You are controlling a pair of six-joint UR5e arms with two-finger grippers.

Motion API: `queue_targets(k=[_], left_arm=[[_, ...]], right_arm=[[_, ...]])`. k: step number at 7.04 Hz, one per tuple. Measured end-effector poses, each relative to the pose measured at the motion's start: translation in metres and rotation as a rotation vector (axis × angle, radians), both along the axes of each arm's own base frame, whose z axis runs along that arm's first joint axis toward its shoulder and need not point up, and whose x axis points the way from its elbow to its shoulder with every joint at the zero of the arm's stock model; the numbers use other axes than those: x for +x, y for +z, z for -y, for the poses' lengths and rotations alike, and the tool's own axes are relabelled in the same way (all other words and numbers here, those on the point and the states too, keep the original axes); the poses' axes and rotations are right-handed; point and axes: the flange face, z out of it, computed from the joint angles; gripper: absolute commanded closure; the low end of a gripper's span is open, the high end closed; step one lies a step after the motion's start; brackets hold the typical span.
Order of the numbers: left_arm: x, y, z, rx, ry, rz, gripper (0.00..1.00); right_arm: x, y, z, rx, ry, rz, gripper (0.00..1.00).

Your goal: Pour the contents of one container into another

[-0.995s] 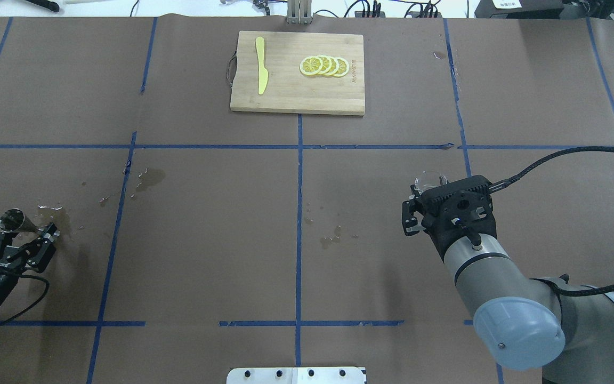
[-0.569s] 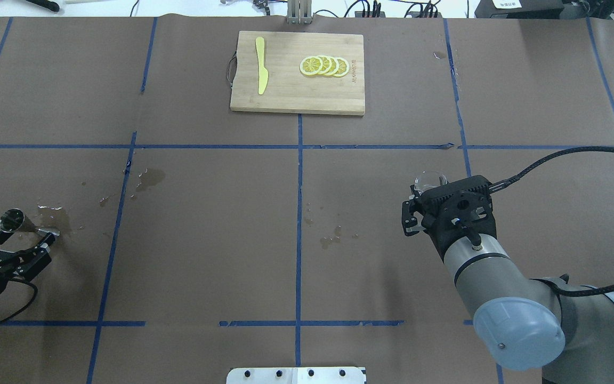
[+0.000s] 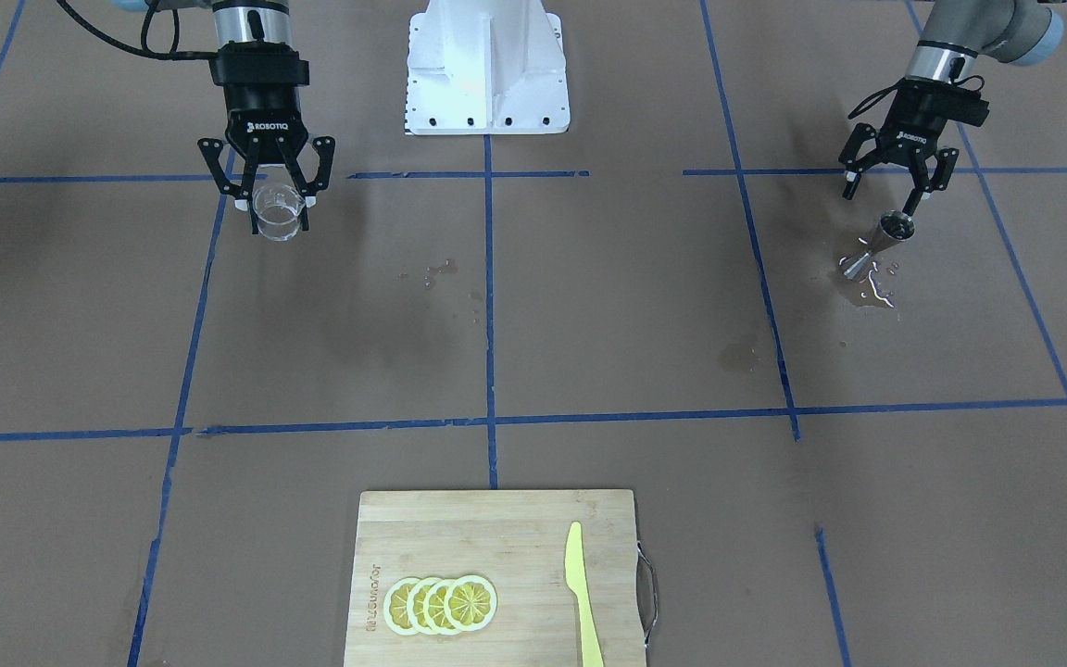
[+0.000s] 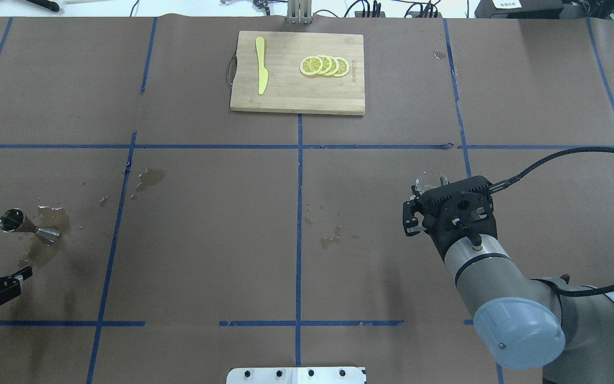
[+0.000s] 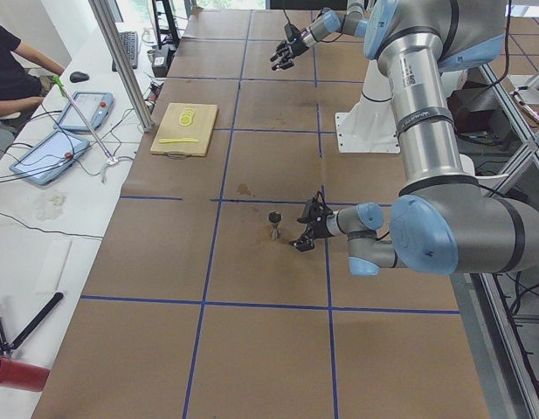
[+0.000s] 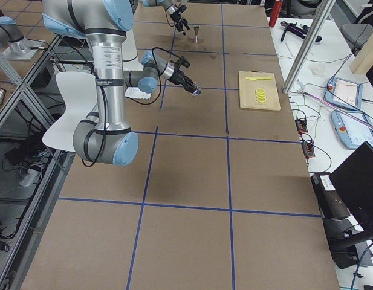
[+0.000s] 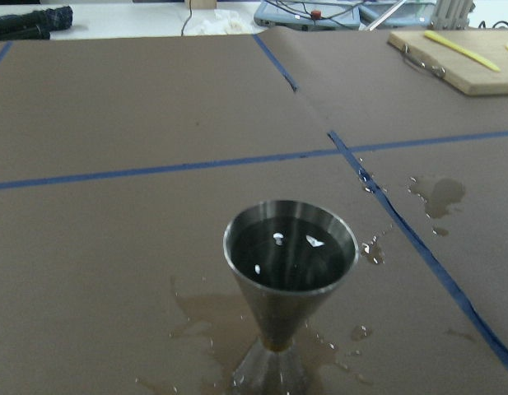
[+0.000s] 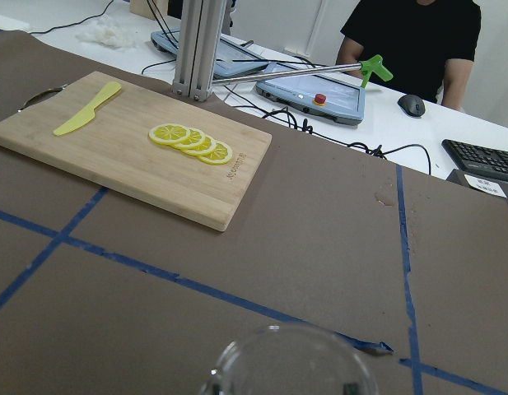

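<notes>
The steel jigger (image 4: 19,224) stands upright in a wet patch at the table's left, with dark liquid inside (image 7: 291,247). My left gripper (image 4: 7,266) is open and empty, a short way back from the jigger on the robot's side, also seen from the front (image 3: 881,199). The clear glass measuring cup (image 3: 276,220) sits upright between the fingers of my right gripper (image 3: 275,202), which is shut on it. Only the cup's rim (image 8: 286,362) shows at the bottom of the right wrist view. The two arms are far apart.
A bamboo cutting board (image 4: 296,90) lies at the far middle with lemon slices (image 4: 324,65) and a yellow knife (image 4: 261,64) on it. Wet spots mark the paper near the centre (image 4: 331,237) and left (image 4: 150,178). The robot base plate (image 4: 296,375) is at the near edge.
My left gripper has drawn back from the jigger toward the robot's side, leaving it standing on the table. The right arm and the cup have not moved.
</notes>
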Motion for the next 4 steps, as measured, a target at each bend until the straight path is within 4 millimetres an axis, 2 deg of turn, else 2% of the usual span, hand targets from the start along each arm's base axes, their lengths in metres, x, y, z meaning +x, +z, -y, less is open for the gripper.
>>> queue_targets(k=[2, 4], left_arm=[[-0.031, 0.016, -0.008, -0.038, 0.122, 0.078, 0.07], [-0.079, 0.034, 0.012, 0.027, 0.203, 0.207, 0.07]], right_arm=[[-0.004, 0.006, 0.0, -0.009, 0.005, -0.003, 0.91], [-0.015, 0.015, -0.002, -0.038, 0.023, 0.025, 0.91]])
